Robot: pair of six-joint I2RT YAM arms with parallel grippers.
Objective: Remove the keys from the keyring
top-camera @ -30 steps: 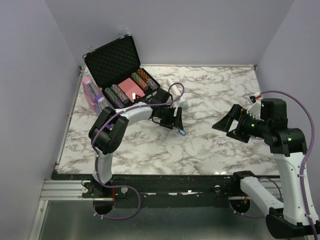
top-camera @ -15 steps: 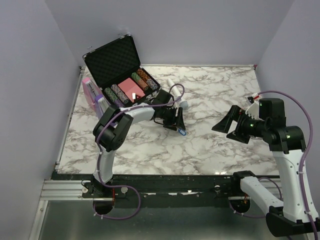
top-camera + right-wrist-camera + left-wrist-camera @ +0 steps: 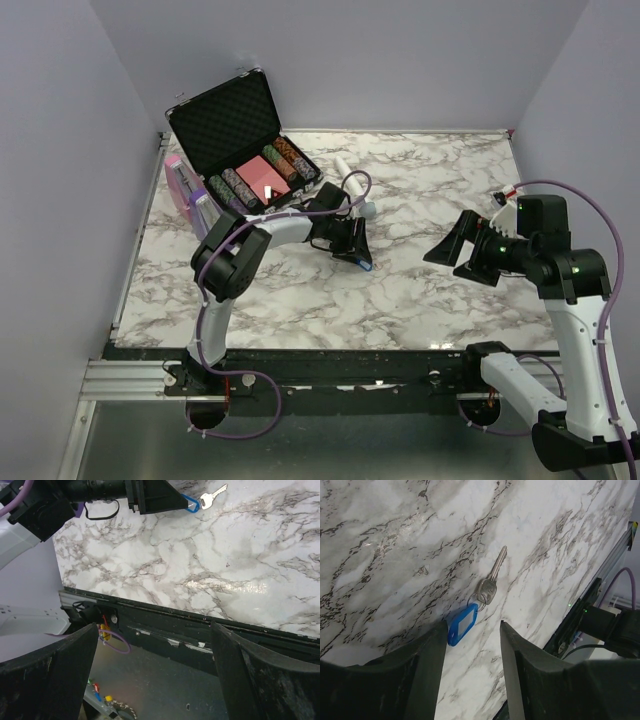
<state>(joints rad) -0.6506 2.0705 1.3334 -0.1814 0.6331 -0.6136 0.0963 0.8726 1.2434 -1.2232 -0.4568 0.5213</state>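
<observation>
Lab rig: plain-walled enclosure, marble table (image 3: 420,290)

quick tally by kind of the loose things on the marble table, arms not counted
small silver metal key: 1
blue oval plastic keyring tag: 1
open black case of poker chips: 1
white wand: 1
pink and purple upright boxes: 2
total: 6

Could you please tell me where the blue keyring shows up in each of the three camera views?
Top external: the keyring is a blue speck near the picture's centre, at the left gripper.
Left wrist: the keyring is at lower centre, between the open jaws.
Right wrist: the keyring is at the top edge, right of centre.
Shared landmark: the left gripper, right by it in all three. The silver key shows only in the wrist views.
</observation>
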